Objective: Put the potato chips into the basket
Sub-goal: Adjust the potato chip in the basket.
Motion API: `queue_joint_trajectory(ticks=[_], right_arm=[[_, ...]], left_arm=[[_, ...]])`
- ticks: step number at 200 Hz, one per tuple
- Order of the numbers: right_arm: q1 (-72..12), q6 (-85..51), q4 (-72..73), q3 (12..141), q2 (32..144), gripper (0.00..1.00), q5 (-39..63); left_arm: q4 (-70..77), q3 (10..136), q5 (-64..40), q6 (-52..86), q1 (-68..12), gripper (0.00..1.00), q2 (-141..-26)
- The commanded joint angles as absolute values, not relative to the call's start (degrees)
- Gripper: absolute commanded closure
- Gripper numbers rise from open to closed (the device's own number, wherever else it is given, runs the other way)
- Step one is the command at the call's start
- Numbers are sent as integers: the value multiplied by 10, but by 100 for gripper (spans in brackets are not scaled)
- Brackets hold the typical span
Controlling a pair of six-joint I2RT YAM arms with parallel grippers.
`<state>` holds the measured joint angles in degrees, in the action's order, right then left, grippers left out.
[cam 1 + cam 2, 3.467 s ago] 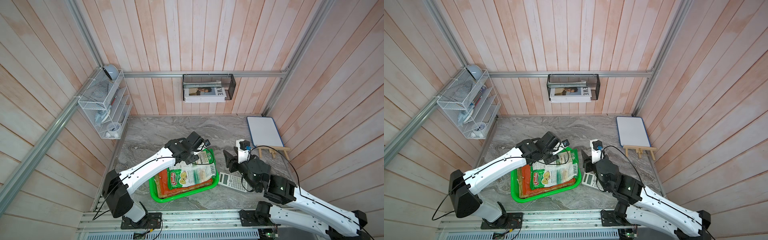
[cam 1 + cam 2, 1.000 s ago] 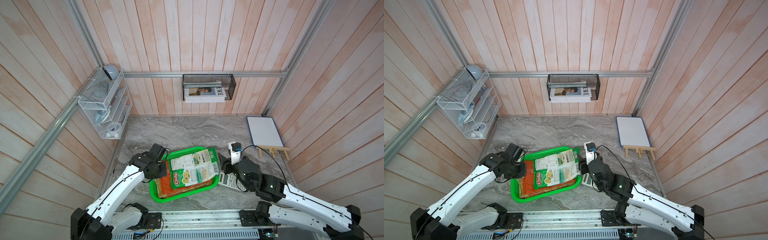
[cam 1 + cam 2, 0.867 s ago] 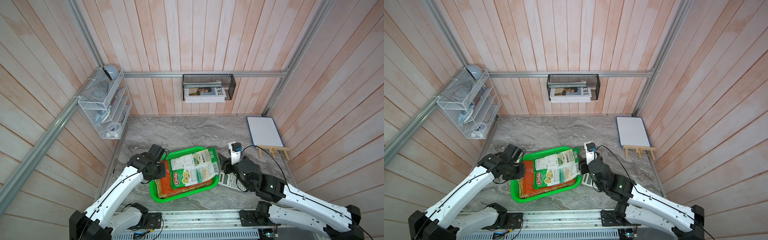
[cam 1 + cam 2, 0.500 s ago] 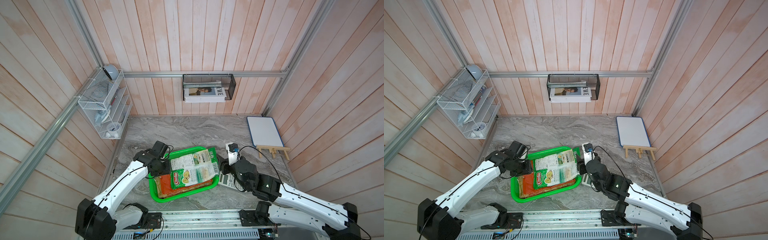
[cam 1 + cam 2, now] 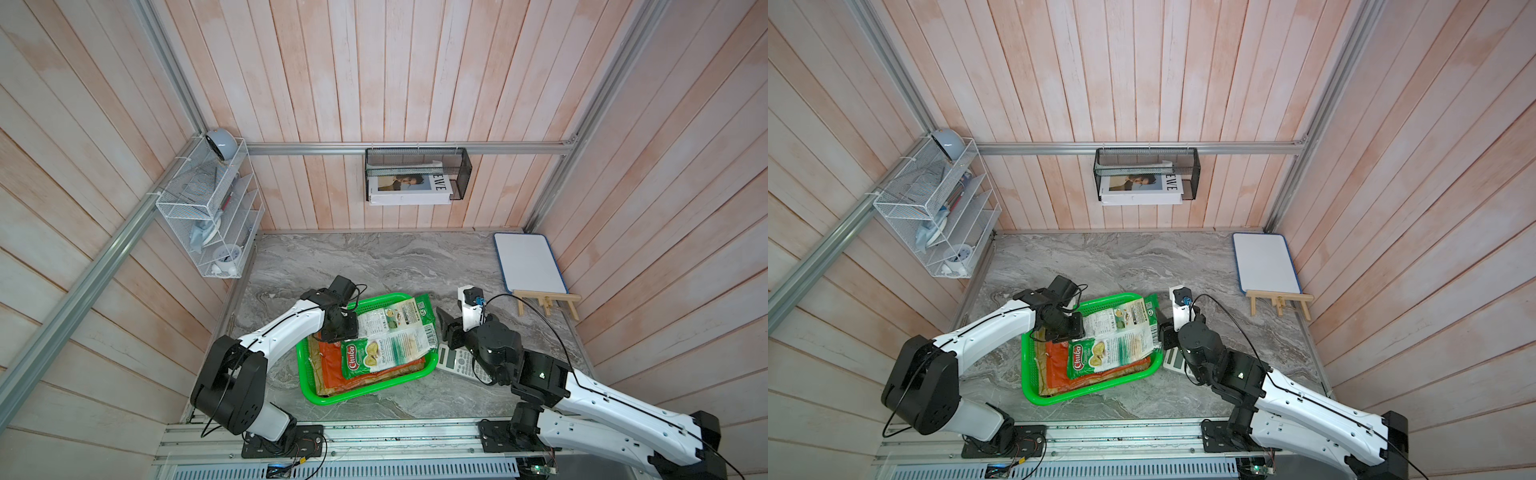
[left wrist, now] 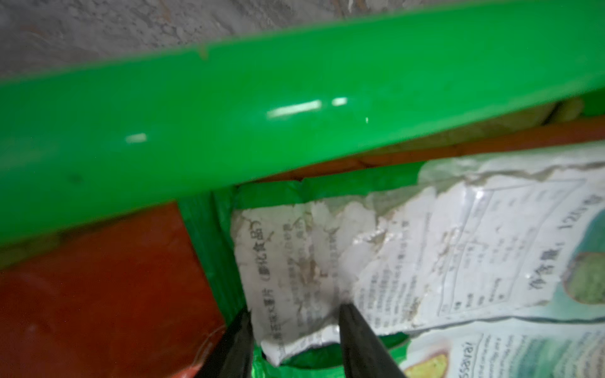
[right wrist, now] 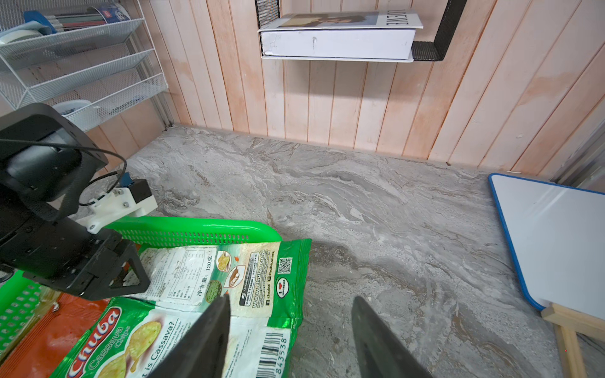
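Left gripper: jaws parted, straddling a corner of the white-and-green chip bag, not clamped. The bag lies on the orange-red bag inside the green basket, with its right end overhanging the rim. Right gripper: jaws spread, empty, beside that end. A calculator lies under the right arm.

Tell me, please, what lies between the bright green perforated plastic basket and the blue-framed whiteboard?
The right tool and its white camera mount hang there, over the grey marble tabletop; both top views show this.
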<state>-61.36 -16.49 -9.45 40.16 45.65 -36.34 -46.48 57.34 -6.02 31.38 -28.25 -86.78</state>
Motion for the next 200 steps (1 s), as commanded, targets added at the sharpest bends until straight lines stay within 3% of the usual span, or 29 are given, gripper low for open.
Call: queue_joint_trajectory(ticks=[1, 34, 68, 167, 173, 190, 200], right_arm=[[-616, -166, -96, 396, 458, 37, -378], [-616, -166, -95, 397, 461, 37, -376], [-616, -169, -102, 396, 453, 37, -377], [-616, -166, -85, 391, 470, 37, -366], [-616, -164, -83, 393, 473, 37, -364], [-615, -159, -81, 397, 481, 36, -363], [-615, -156, -81, 401, 484, 35, -362]], left_arm=[[-476, 577, -2, 304, -293, 67, -885], [-472, 575, 5, 311, -297, 89, -891], [-510, 590, 35, 308, -297, 100, -854], [-639, 551, 86, 357, -277, 100, -720], [-633, 547, 77, 356, -276, 95, -719], [-619, 554, 63, 349, -275, 63, -725], [-616, 566, 63, 346, -275, 53, -728]])
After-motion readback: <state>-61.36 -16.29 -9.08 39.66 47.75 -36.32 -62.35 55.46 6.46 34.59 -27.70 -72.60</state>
